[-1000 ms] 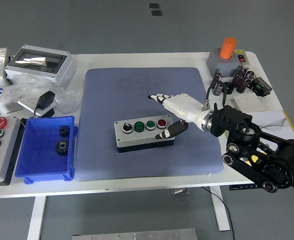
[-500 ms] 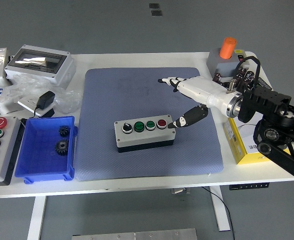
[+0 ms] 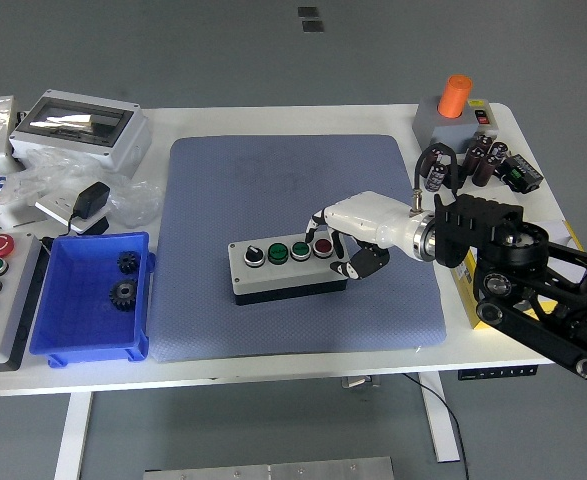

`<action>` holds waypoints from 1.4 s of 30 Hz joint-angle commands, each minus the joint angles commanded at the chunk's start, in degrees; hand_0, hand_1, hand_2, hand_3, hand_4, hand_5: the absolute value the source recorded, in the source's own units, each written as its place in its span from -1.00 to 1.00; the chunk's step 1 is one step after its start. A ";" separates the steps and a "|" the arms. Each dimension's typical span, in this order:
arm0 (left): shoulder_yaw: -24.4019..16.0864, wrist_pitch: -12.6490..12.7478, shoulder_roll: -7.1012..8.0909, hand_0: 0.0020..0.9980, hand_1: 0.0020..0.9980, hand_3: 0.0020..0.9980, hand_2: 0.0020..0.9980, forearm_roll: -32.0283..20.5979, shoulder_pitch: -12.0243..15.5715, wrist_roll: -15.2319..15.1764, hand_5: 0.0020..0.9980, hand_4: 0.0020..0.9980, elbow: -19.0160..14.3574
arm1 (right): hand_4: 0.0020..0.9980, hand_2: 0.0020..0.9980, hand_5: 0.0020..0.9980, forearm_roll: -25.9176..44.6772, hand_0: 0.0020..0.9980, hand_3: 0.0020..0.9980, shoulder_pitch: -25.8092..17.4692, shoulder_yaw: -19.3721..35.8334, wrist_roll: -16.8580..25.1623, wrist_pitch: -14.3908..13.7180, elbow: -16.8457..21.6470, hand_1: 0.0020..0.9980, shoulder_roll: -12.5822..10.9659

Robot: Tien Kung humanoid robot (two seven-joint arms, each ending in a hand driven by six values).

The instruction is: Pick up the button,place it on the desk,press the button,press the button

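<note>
Right hand over right end of button box, fingers curled down, holding nothing; fingertips at red button, contact likely but hard to confirm. Thumb hangs beside box's right end, likely bracing. Button box flat on blue mat, mid-mat, buttons up: placed for pressing, so press step judged underway. Forearm comes in from right of box, wrist angled down. Blue bin left of box on worktop. Left hand unseen.
</note>
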 joint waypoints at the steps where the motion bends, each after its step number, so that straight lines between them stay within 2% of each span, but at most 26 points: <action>1: -0.01 0.00 -0.01 0.47 0.51 0.14 0.16 0.00 0.00 0.00 -0.92 0.05 0.00 | -0.54 -0.68 -1.00 0.06 -0.63 0.44 0.13 -0.38 -0.03 -0.05 -0.14 -0.82 0.15; 2: 0.00 -0.02 -0.01 0.47 0.51 0.13 0.15 0.00 -0.01 -0.01 -0.95 -0.01 0.00 | -0.53 -0.70 -1.00 0.13 -0.65 0.42 0.27 -0.81 -0.03 -0.20 -0.35 -0.85 0.39; 11: 0.02 -0.07 0.00 0.47 0.51 0.12 0.14 0.07 -0.09 -0.10 -0.97 -0.04 0.00 | -0.53 -0.70 -1.00 -0.66 -0.65 0.42 1.33 -3.31 -0.52 -1.07 -2.67 -0.86 2.39; 13: 0.09 -0.06 0.01 0.47 0.51 0.12 0.14 -0.01 -0.05 -0.10 -0.97 -0.04 0.00 | -0.53 -0.70 -1.00 -0.86 -0.65 0.42 1.49 -4.09 -0.78 -0.99 -2.83 -0.86 2.47; 14: 0.08 -0.05 0.01 0.47 0.51 0.11 0.13 -0.01 -0.04 -0.10 -1.00 -0.13 0.00 | -0.54 -0.70 -1.00 -0.89 -0.65 0.42 1.51 -4.43 -0.90 -0.93 -2.90 -0.86 2.47; 21: 0.27 0.00 0.00 0.47 0.51 0.11 0.13 -0.19 0.05 -0.19 -1.00 -0.15 0.00 | -0.55 -0.70 -1.00 0.08 -0.65 0.43 1.22 -3.62 -0.51 -1.80 -2.83 -0.86 1.95; 24: 0.28 0.01 0.02 0.47 0.51 0.11 0.13 -0.19 0.02 -0.27 -1.00 -0.15 0.00 | -0.55 -0.70 -1.00 2.11 -0.65 0.43 0.77 -1.36 1.02 -3.27 -1.94 -0.86 1.40; 29: 0.13 0.03 0.03 0.47 0.51 0.11 0.13 0.01 0.05 -0.21 -1.00 -0.15 0.00 | -0.56 -0.70 -1.00 5.26 -0.66 0.43 -0.34 3.11 4.04 -8.29 0.74 -0.86 0.11; 37: 0.08 -0.03 -0.05 0.47 0.51 0.11 0.13 0.14 -0.11 -0.18 -1.00 -0.15 0.00 | -0.57 -0.70 -1.00 -1.38 -0.66 0.42 -0.90 3.96 3.08 -9.81 -1.46 -0.86 0.66; 38: 0.07 -0.03 -0.05 0.47 0.51 0.11 0.13 0.16 -0.11 -0.17 -1.00 -0.17 0.00 | 0.78 0.14 -0.27 -1.92 -0.29 0.88 -0.91 3.89 3.02 -9.93 -1.66 -0.08 0.72; 42: 0.02 -0.04 -0.03 0.47 0.51 0.11 0.13 0.19 -0.09 -0.10 -1.00 -0.17 0.00 | 0.78 0.14 -0.27 -3.21 -0.29 0.88 -0.90 3.74 2.81 -10.11 -1.95 -0.08 0.88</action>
